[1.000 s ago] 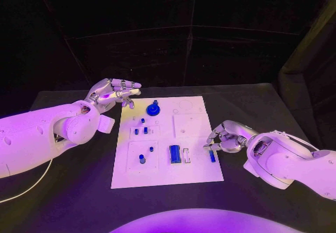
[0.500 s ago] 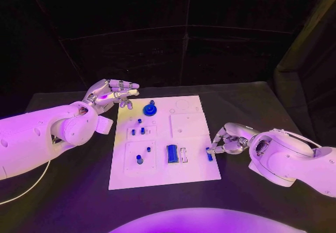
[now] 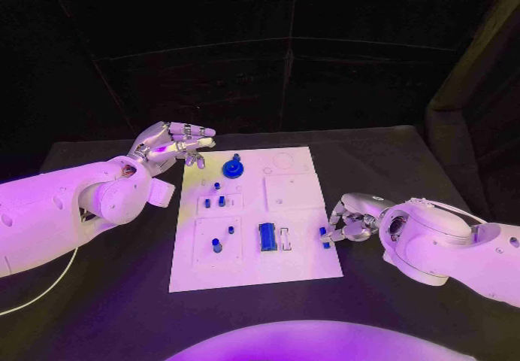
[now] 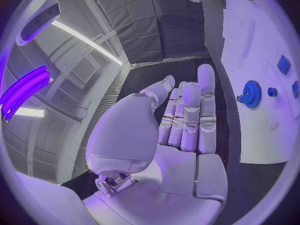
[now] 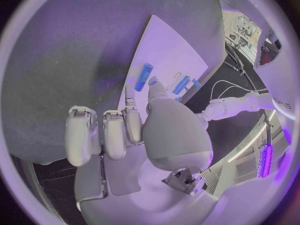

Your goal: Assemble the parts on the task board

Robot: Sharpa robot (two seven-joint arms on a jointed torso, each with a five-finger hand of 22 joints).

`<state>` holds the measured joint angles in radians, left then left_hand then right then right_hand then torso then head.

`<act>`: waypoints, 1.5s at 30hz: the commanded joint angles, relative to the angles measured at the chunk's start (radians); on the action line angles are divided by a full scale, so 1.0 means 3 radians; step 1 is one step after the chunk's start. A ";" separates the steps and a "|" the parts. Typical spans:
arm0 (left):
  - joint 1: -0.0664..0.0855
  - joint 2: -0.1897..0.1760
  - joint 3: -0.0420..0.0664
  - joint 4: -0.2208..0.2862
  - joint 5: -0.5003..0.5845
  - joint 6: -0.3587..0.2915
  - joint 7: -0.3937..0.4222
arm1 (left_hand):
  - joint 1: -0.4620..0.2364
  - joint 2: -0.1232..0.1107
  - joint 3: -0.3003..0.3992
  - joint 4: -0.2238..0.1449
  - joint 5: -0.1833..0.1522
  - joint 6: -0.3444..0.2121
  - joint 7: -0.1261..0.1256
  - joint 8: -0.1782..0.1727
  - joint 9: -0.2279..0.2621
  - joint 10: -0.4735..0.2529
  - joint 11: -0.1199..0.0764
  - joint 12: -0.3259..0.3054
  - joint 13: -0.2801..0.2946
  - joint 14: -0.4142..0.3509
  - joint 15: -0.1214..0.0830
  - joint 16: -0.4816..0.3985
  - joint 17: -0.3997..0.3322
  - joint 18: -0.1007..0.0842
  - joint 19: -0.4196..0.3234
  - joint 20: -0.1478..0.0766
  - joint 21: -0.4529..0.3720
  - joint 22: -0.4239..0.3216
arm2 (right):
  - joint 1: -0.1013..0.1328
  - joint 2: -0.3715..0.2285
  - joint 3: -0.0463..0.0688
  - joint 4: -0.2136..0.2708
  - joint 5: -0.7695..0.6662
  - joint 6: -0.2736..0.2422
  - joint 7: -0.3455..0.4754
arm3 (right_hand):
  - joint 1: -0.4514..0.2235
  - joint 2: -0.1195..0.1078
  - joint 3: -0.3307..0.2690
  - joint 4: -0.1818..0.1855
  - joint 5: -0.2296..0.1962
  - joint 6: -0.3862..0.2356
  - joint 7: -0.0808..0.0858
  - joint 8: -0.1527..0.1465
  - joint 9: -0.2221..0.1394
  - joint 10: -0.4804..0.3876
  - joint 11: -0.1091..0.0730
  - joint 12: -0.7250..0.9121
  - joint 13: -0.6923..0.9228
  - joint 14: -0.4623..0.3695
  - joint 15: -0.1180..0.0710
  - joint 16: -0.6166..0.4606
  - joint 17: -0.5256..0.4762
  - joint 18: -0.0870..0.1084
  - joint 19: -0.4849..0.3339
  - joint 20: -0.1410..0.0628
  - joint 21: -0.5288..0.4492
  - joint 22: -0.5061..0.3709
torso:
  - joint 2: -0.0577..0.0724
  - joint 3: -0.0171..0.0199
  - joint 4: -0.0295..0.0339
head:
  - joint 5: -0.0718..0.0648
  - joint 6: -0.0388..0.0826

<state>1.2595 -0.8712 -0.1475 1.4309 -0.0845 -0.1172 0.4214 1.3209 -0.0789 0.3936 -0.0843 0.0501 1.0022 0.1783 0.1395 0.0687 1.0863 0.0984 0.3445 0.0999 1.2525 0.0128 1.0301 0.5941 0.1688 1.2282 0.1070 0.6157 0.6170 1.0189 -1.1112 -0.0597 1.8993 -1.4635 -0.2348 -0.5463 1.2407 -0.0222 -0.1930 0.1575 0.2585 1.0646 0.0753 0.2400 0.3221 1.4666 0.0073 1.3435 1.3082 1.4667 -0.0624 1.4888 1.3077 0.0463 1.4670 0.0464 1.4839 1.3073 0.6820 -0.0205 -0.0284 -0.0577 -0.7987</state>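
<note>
The white task board [image 3: 292, 195] lies mid-table. On it are a blue gear [image 3: 233, 169] at the far end, a long blue block [image 3: 267, 237] and several small blue pegs [image 3: 221, 201]. At the board's right edge lies a short blue peg [image 3: 323, 236]. My right hand [image 3: 349, 223] is down on it. In the right wrist view the thumb and one fingertip [image 5: 127, 91] stand either side of the near end of that peg [image 5: 144, 76], which still lies on the board [image 5: 178, 52]. My left hand [image 3: 173, 141] hovers open off the board's far left corner, holding nothing; its fingers [image 4: 187, 117] are straight, near the gear [image 4: 252, 93].
The black table [image 3: 401, 165] surrounds the board. A pale slot piece [image 3: 286, 239] sits beside the long blue block. My left forearm [image 3: 76, 207] lies along the table's left side and my right forearm [image 3: 455, 244] along its right side.
My right hand has come down and in towards the board's right edge, and its fingertips are either side of the short blue peg. The left hand has stayed where it was.
</note>
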 commanded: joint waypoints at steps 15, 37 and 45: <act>0.0004 -0.0013 0.0000 0.0010 0.0011 0.0046 0.0015 | 0.0013 0.0026 -0.0018 -0.0001 0.0003 -0.0016 0.0000 0.0021 -0.0003 -0.0019 -0.0002 0.0006 0.0001 -0.0017 -0.0005 -0.0006 -0.0005 0.0044 -0.0001 0.0007 -0.0012 -0.0003 | -0.0031 0.0206 -0.0002 -0.0086 -0.0582 0.0459 -0.0178 | 0.0438 0.0080 0.0116 -0.0320 -0.0241 -0.0002 0.0009 -0.0019 0.0065 0.0067 -0.0034 -0.0048 0.0396 0.0253 -0.0026 -0.0011 0.0414 -0.0028 0.0082 -0.0026 -0.0017 0.0324 | -0.0003 -0.0005 -0.0002 | 0.0015 -0.0004; 0.0004 -0.0017 -0.0001 0.0009 0.0011 0.0047 0.0020 | 0.0015 0.0029 -0.0021 -0.0002 0.0003 -0.0018 0.0001 0.0024 -0.0003 -0.0023 -0.0001 0.0013 0.0001 -0.0020 -0.0004 -0.0006 -0.0009 0.0044 0.0000 0.0007 -0.0015 -0.0006 | -0.0040 0.0225 -0.0002 0.0001 -0.0027 -0.0001 -0.0219 | 0.0496 0.0337 0.0752 -0.0369 0.0173 -0.0014 0.0022 -0.0195 -0.0054 0.0051 -0.0037 -0.0076 0.0398 0.0254 -0.0031 -0.0011 0.0417 -0.0033 0.0097 -0.0038 -0.0005 0.0351 | -0.0006 -0.0006 -0.0001 | 0.0035 0.0035; 0.0004 -0.0008 -0.0001 0.0008 0.0011 0.0045 0.0019 | 0.0017 0.0033 -0.0021 -0.0003 0.0004 -0.0020 0.0001 0.0026 -0.0002 -0.0027 -0.0001 0.0018 0.0000 -0.0022 -0.0004 -0.0006 -0.0013 0.0044 0.0000 0.0008 -0.0017 -0.0007 | -0.0037 0.0171 0.0001 0.0108 0.0531 -0.0487 -0.0032 | 0.0115 -0.0047 0.1576 -0.0374 0.0370 0.0080 0.0021 -0.0248 -0.0132 0.0072 -0.0031 -0.0063 0.0418 0.0259 -0.0023 0.0000 0.0434 -0.0038 0.0111 -0.0024 0.0009 0.0380 | -0.0004 -0.0007 0.0006 | 0.0044 0.0028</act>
<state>1.2596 -0.8748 -0.1486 1.4321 -0.0844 -0.1141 0.4210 1.3255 -0.0744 0.3936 -0.0843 0.0501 1.0022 0.1783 0.1435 0.0687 1.0864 0.0984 0.3445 0.0999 1.2525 0.0128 1.0301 0.5910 0.1688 1.2282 0.1069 0.6158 0.6164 1.0068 -1.0589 -0.0599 1.9244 -1.4220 -0.2912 -0.5879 1.2922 -0.0228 0.2674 0.0449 0.3605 1.0758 0.0896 0.1598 0.2761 1.4668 -0.0004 1.3189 1.3019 1.4652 -0.0685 1.4889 1.3074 0.0462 1.4654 0.0404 1.4800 1.3080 0.6803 -0.0217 -0.0272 -0.0454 -0.7891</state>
